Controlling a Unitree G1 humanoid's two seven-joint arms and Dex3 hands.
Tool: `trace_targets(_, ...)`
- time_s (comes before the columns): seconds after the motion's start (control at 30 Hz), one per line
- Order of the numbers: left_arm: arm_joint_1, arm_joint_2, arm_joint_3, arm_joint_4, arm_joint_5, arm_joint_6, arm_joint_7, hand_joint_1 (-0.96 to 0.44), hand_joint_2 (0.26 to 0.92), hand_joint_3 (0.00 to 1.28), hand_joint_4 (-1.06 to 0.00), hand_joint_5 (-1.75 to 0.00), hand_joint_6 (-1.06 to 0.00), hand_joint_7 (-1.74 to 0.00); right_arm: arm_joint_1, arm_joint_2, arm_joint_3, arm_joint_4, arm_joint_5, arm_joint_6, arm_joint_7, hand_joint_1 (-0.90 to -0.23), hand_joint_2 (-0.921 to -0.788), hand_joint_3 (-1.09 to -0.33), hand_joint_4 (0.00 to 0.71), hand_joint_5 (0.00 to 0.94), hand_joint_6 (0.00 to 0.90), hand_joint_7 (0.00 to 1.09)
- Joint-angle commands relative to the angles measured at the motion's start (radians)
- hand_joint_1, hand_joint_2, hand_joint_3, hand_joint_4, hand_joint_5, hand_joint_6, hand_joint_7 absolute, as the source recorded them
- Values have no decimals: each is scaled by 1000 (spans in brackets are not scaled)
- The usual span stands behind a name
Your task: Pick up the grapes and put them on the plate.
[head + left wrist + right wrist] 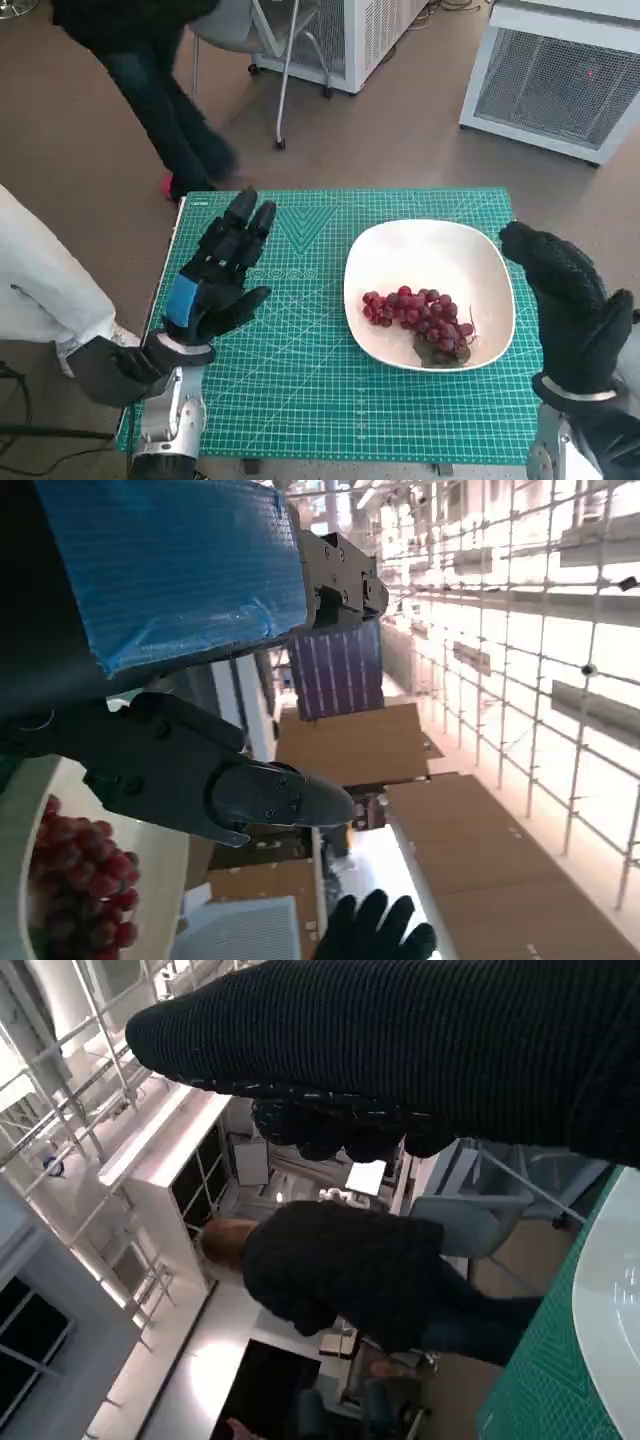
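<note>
A green cutting mat (300, 370) covers a small table. Beyond its far edge a person in dark clothes (150, 80) stands beside a grey chair (270, 40). On the right half of the mat sits a white plate (430, 260) with the red grapes (420, 312) lying on its near part. The gloved right hand (565, 305) is raised just right of the plate, fingers extended, holding nothing. The blue-taped left hand (220, 275) hovers over the mat's left side, fingers spread and empty, well apart from the plate.

Brown floor (420, 140), grey chair (262, 30), white vented cabinets (560, 80)
</note>
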Motion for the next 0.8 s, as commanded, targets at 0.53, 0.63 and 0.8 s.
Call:
trace_targets(0.53, -3, -7, -18, 13, 13, -8, -11, -342, 921, 131, 1, 1, -119, -5, 1, -7, -6, 17, 13, 16, 23, -508, -921, -528, 476, 2, 188, 586)
trace_targets(0.63, -2, -4, -22, 18, 18, -9, -13, -338, 921, 128, 1, 1, -118, -5, 2, -5, -6, 18, 13, 14, 23, -508, -921, -528, 476, 2, 188, 586)
trace_targets(0.8, -6, 1, -25, 31, 22, -7, -22, -335, 921, 129, -3, -1, -119, -5, 3, -2, -4, 17, 13, 13, 23, -505, -921, -529, 476, 2, 188, 587)
